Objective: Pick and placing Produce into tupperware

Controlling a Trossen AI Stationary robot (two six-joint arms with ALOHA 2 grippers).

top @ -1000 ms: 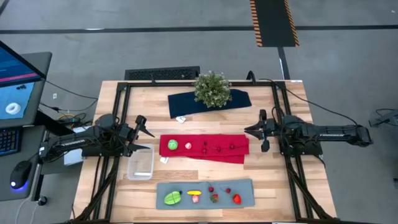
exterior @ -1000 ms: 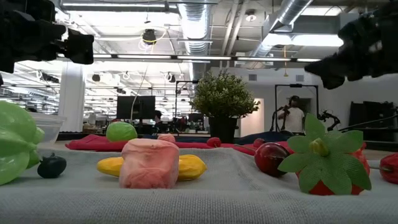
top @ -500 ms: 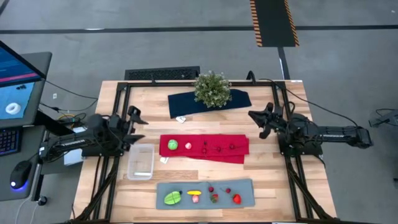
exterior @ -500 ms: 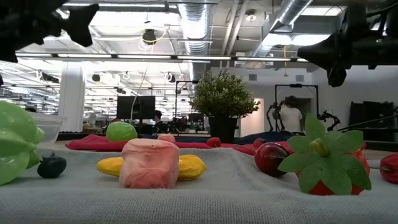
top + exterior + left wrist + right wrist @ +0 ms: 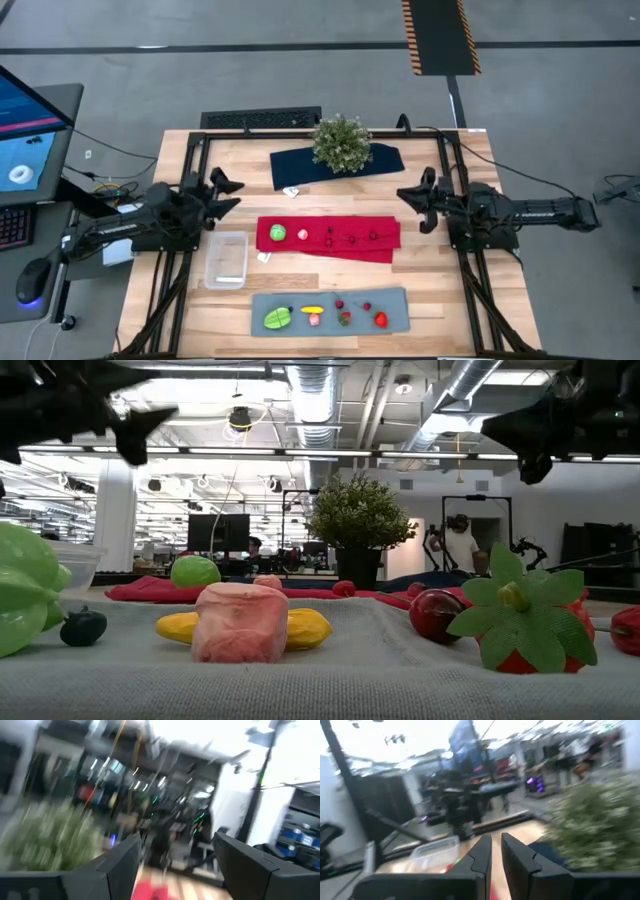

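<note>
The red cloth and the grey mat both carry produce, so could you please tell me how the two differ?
The red cloth lies mid-table, while the grey mat lies along the near edge. The red cloth is rumpled, with a folded lower edge; the grey mat lies flat. The red cloth carries a round green piece and small dark-red ones; the grey mat carries green, yellow, pink and red pieces. Both are long rectangles beside the clear tupperware.

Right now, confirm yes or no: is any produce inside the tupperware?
No. In the high view the tupperware holds nothing, while the produce lies on the grey mat and the red cloth.
</note>
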